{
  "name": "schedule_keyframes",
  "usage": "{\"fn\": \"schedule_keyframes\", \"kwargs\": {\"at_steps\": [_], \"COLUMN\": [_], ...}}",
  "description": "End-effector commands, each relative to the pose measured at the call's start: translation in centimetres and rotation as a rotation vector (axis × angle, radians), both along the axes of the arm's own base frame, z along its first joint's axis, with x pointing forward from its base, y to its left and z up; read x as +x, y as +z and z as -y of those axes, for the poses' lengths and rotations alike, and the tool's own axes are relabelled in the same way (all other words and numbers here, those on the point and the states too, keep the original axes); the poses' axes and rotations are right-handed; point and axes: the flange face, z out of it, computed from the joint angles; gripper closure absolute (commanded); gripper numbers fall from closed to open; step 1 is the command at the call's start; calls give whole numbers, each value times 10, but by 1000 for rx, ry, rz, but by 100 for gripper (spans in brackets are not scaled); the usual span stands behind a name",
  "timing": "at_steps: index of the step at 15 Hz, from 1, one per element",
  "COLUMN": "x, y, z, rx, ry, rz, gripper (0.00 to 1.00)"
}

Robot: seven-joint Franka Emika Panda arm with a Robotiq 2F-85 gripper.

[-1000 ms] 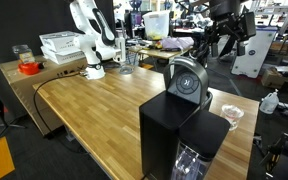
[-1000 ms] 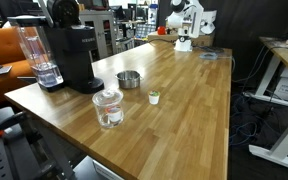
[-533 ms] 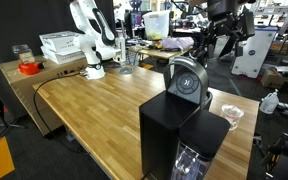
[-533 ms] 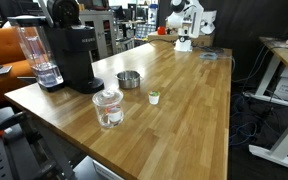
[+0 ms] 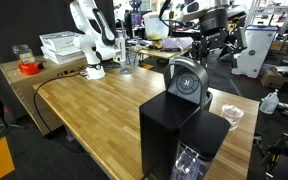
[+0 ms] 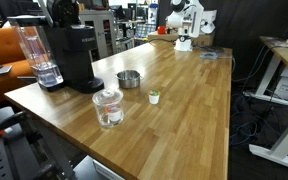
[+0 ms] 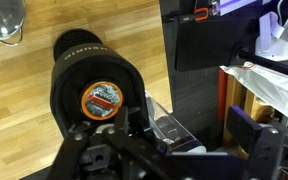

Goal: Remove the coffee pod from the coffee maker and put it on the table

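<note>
The coffee maker is a tall black box with a rounded grey head and stands at the table's end. It shows in both exterior views. In the wrist view I look down on its head and round orange pod. My gripper hangs high above and behind the machine. Its fingers are spread wide and empty. A coffee pod shows in the machine. A small white and green pod-like cup stands on the table.
A metal bowl and a glass jar stand next to the machine; the bowl also shows in the wrist view. A clear water tank is at the machine's side. White trays sit at the far end.
In an exterior view my gripper has moved left, closer to the spot above the coffee maker's head. Nothing on the table has moved.
</note>
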Motion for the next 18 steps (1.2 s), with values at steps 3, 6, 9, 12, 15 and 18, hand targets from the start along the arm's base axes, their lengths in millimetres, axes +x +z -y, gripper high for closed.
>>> {"fn": "schedule_keyframes", "kwargs": {"at_steps": [3, 6, 9, 12, 15, 18], "x": [2, 2, 4, 16, 26, 28], "y": [3, 3, 3, -2, -20, -42], "z": [-1, -1, -1, -4, -9, -16], "rx": [2, 2, -10, -25, -26, -11], "ry": [1, 1, 0, 27, 29, 23], "rz": [5, 5, 32, 95, 146, 153], "gripper": [0, 0, 0, 0, 0, 0]}}
